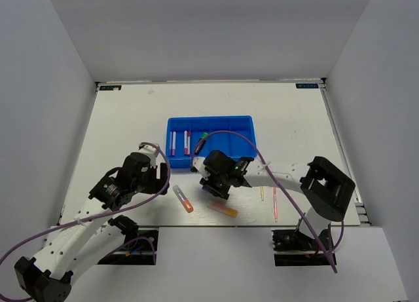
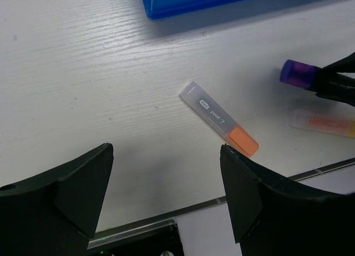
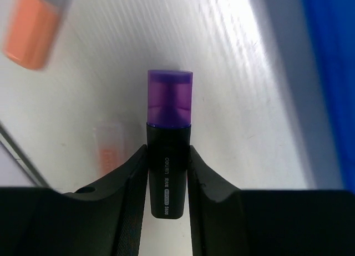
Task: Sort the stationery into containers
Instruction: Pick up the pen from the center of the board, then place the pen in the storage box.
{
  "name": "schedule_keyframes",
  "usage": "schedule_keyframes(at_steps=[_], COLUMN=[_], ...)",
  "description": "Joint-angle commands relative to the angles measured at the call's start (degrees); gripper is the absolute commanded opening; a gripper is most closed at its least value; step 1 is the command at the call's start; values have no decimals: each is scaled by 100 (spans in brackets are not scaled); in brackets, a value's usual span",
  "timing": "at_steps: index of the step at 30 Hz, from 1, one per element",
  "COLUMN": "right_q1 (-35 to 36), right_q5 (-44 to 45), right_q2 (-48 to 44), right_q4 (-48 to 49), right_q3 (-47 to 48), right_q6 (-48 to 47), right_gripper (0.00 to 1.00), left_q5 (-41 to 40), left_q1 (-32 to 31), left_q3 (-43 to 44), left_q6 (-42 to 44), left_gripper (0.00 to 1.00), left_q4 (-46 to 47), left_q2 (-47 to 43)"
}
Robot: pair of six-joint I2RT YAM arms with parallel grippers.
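White wood-grain bench (image 1: 118, 118), boxed in by plain grey walls; bases bolted at near edge. Mid-transfer step, by the look of it: pinching stubby black-bodied highlighter with translucent purple cap (image 3: 169, 109) in right claw (image 3: 169, 156), jaws pressed flat on the barrel, cap poking out past the tips; hanging just in front of near wall of shallow bright blue plastic tray (image 1: 171, 124), not yet over any compartment. Holding left claw (image 2: 166, 153) spread wide with nothing in it, above orange-capped highlighter with clear grey body (image 2: 219, 118) lying flat on bench; no contact. Next, probably: carry purple one forward over tray wall, choose a compartment, let go low; can't tell which compartment suits it. Already in tray: four thin pink-white pens (image 1: 173, 141) toward left end; green-black highlighter (image 1: 201, 143) near middle, exact compartment unclear. Not yet sorted, on bench: yellow-orange highlighter (image 1: 224, 209) near front edge; thin yellow stick (image 1: 262, 193) and thin pink stick (image 1: 275, 205) further right. Worth watching purple cable (image 1: 232, 132) arcing over tray during the reach.
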Motion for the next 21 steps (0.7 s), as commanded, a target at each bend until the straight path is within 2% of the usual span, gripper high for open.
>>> schedule_keyframes(at_steps=[1, 7, 10, 15, 21], right_q1=[9, 1, -34, -271, -675], right_q5=[-226, -16, 764, 1776, 1813], right_q2=[-524, -621, -543, 2, 1151], right_q4=[-519, -818, -679, -265, -238], right_q3=[843, 1713, 2153, 2892, 3981], right_q6=[-239, -257, -274, -266, 338], right_gripper=[6, 5, 2, 0, 0], left_q5=[24, 24, 24, 15, -2], left_q1=[32, 32, 32, 32, 32], left_q3=[6, -3, -3, -12, -30], left_q6=[13, 13, -5, -5, -5], left_gripper=[88, 85, 83, 81, 81], left_q4=[48, 48, 57, 40, 39], left_q2=[-57, -4, 40, 49, 49])
